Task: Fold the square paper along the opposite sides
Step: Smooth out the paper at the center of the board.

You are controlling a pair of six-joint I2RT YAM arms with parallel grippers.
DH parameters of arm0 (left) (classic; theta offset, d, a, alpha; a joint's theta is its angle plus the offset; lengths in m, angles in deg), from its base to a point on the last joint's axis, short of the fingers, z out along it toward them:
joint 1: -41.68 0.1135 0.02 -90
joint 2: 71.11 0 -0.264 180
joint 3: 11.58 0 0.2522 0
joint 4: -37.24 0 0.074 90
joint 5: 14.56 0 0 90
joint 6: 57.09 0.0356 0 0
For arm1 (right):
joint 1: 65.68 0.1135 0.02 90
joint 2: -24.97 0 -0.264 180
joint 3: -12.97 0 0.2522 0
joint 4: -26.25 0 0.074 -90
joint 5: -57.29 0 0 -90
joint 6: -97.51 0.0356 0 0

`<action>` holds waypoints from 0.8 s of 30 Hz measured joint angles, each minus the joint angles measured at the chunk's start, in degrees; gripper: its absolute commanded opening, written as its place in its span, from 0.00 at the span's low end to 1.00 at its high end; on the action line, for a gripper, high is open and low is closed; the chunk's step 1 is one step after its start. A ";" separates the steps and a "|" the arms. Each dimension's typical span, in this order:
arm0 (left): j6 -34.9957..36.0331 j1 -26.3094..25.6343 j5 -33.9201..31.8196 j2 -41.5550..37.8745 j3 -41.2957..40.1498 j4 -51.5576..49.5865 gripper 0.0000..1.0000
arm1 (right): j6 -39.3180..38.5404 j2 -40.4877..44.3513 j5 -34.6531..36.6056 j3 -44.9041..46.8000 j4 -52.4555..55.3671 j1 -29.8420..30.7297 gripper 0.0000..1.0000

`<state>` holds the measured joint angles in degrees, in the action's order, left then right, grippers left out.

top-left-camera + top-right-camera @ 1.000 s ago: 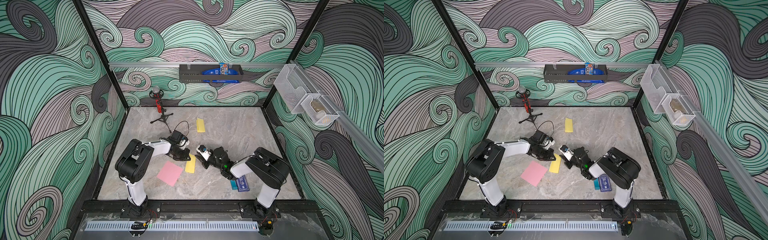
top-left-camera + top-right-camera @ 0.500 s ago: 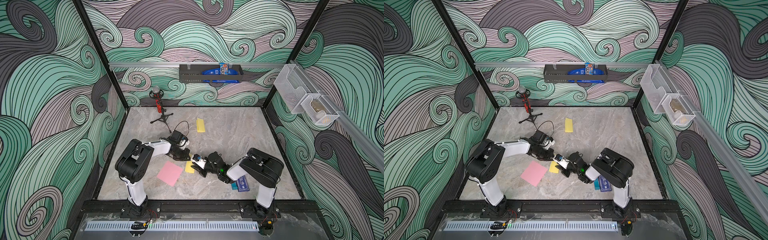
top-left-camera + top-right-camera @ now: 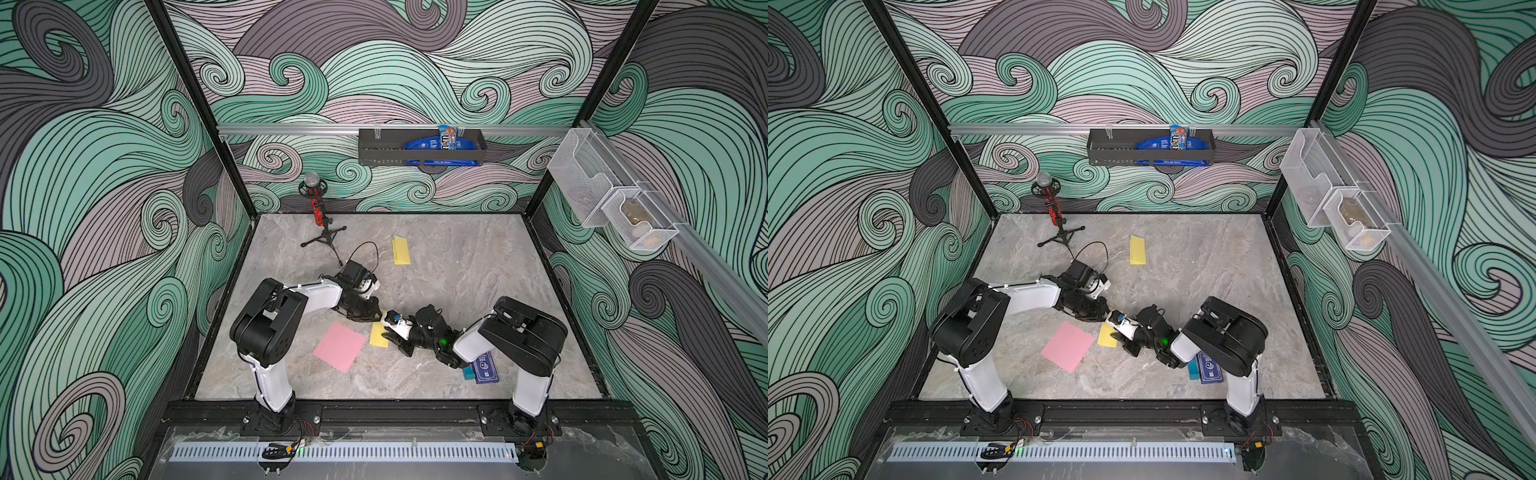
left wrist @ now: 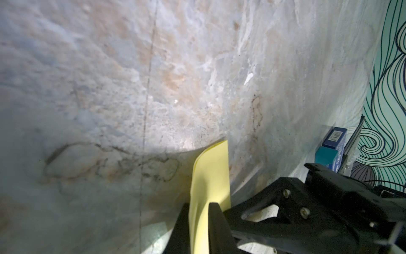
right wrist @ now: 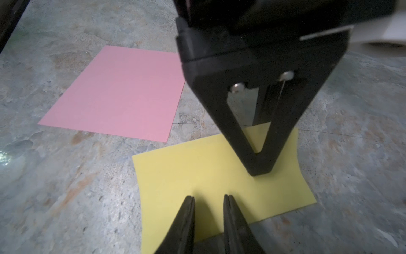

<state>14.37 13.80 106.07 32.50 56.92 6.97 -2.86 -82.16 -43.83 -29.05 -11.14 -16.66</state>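
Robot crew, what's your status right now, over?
Left gripper slightly open, astride yellow paper edge. Right gripper open, tips low over it. Pink paper alongside, not touching.

Left gripper [image 4: 198, 207]: black fingers [image 4: 216, 228] flanking curled yellow paper [image 4: 211, 171]; pinch unclear. Right gripper's finger [image 4: 294, 203] just beside. Marble table [image 4: 109, 88]. Blue box [image 4: 335, 137], teal box [image 4: 326, 155], near right arm's base.

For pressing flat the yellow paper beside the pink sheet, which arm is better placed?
Right, probably. The right gripper is open and empty, low over the yellow paper, so it could press straight down. The left gripper is at the sheet's edge with the paper between its fingers, better as an anchor.
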 measured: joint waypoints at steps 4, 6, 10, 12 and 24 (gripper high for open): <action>0.02 -0.02 -0.35 0.17 0.31 -0.31 0.08 | -0.04 0.13 0.00 0.37 -0.28 0.22 0.27; 0.09 -0.02 -0.42 0.35 0.33 -0.37 0.01 | -0.15 0.26 -0.02 0.52 -0.31 0.26 0.26; 0.07 -0.02 -0.46 0.68 0.66 -0.50 0.00 | -0.66 0.37 -0.04 0.59 -0.22 0.28 0.26; 0.07 0.00 -0.44 0.81 0.74 -0.55 0.00 | -0.96 0.52 0.00 0.61 0.02 0.37 0.26; 0.07 0.00 -0.46 0.92 0.96 -0.76 0.00 | 0.04 3.52 2.34 4.28 0.13 3.37 0.21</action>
<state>14.43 13.80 105.62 33.42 57.88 6.20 -2.81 -78.65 -41.49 -24.76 -11.01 -13.30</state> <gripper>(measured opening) 0.047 0.220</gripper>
